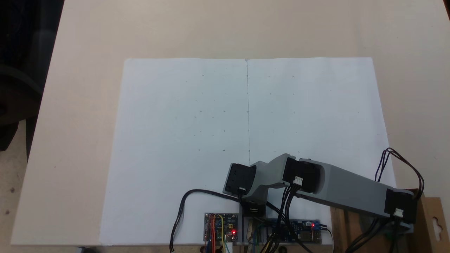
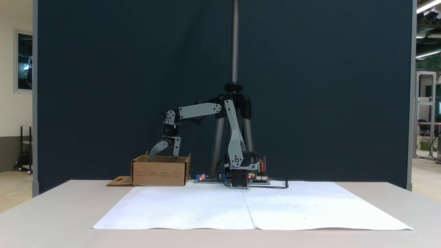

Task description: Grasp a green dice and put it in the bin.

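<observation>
Even, bright indoor light, soft faint shadows, white paper (image 1: 211,140) slightly washed out, ceiling strip lights (image 2: 427,7) far right, mild softness throughout

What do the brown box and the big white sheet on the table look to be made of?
The box looks like plain matte corrugated cardboard: dull brown, folded flaps, a punched hang-hole in the side flap. The sheet looks like thin matte paper, with a centre crease and a slightly wavy front edge.
</observation>
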Robot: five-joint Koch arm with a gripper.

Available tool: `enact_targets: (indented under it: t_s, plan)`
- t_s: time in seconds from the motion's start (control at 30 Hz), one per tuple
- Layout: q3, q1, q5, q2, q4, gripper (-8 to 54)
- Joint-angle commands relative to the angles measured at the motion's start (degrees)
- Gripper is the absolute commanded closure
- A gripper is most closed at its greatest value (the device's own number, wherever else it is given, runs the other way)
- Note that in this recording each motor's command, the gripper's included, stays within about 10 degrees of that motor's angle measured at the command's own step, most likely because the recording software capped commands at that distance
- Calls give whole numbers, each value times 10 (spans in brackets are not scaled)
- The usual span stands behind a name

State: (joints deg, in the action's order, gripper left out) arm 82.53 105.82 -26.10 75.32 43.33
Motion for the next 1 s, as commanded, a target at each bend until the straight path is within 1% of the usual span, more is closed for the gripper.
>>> enact_targets:
  t_s: [0.0,0.13,0.3,0.37,0.4,0.53,0.57,0.63,0.97]
  plan:
    - [-10,2,-49,27,-43,11]
    - [-11,-6,-34,62,-70,25]
    - [-12,-61,116,103,-184,35]
    - [-13,-93,148,127,-232,41]
    - [-16,-128,182,152,-263,41]
    - [-20,-211,262,209,-266,41]
    - [-20,-255,295,232,-265,41]
    - [-19,-310,332,244,-265,40]
    - [0,-597,341,289,-266,39]
